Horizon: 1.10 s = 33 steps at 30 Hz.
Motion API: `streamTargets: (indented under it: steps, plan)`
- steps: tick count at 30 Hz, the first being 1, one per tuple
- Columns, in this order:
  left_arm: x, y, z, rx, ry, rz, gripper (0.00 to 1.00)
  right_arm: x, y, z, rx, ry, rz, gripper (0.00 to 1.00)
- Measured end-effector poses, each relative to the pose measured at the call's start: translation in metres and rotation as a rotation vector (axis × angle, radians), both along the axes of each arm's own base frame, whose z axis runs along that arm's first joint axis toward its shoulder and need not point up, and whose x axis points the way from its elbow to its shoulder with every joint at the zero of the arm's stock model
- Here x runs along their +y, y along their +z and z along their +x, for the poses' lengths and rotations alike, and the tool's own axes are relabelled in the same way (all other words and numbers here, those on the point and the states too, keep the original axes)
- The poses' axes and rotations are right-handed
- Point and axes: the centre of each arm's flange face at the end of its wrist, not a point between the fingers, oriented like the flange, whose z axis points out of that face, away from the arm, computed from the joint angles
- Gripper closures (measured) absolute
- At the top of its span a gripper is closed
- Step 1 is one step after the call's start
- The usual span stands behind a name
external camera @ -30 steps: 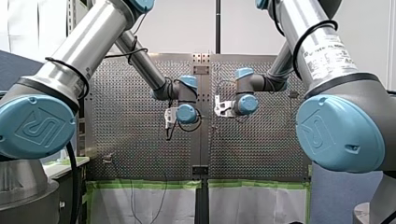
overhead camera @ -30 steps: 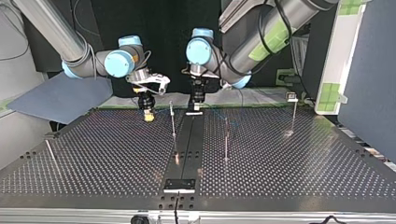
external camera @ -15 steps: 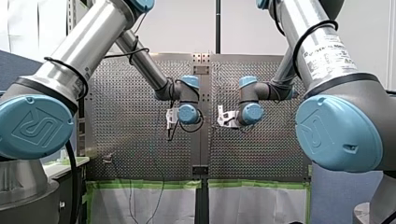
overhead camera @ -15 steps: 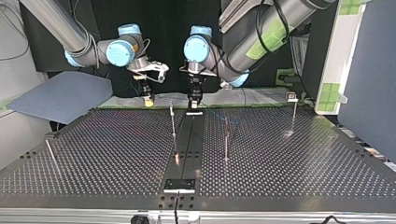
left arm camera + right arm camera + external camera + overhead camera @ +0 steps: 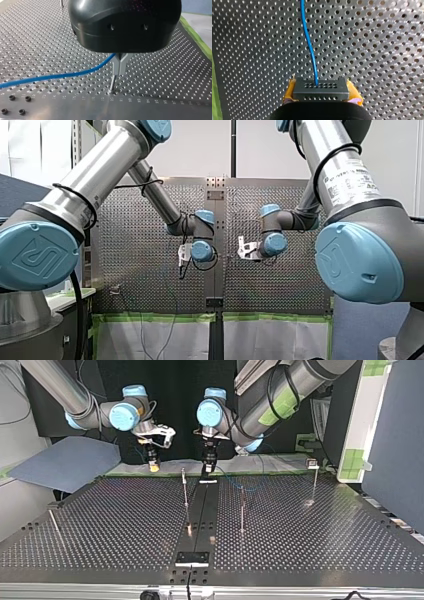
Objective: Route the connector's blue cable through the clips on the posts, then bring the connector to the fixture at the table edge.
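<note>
My right claw (image 5: 321, 93) is clenched on the grey connector (image 5: 321, 88), above the counter (image 5: 374, 50); its long axis lies across, from one yellow pad (image 5: 290, 90) to the other; the blue cable (image 5: 308, 42) leaves its holed face straight ahead; my left claw (image 5: 120, 67) pinches this cable.

Pose: my left arm (image 5: 95, 177) and my right arm (image 5: 342, 175) reach toward middle, wrists bent, grippers pointing down. State: my left gripper (image 5: 120, 66) has metal fingers (image 5: 116, 68) pinched on blue cable (image 5: 62, 75); my right gripper (image 5: 321, 93) has yellow pads (image 5: 289, 91) clamped on connector (image 5: 321, 88).
</note>
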Motion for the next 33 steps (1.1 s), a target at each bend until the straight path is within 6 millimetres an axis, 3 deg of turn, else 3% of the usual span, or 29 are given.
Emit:
streamTargets:
  steps: [15, 33]
  plan:
    - [0.003, 0.0, 0.004, 0.0, 0.0, 0.0, 1.0, -0.016, -0.027, -0.01, -0.01, 0.001, -0.004, 1.0]
    - [0.004, -0.001, 0.007, 0.002, -0.011, -0.001, 1.0, -0.042, -0.028, -0.034, -0.052, 0.023, -0.026, 1.0]
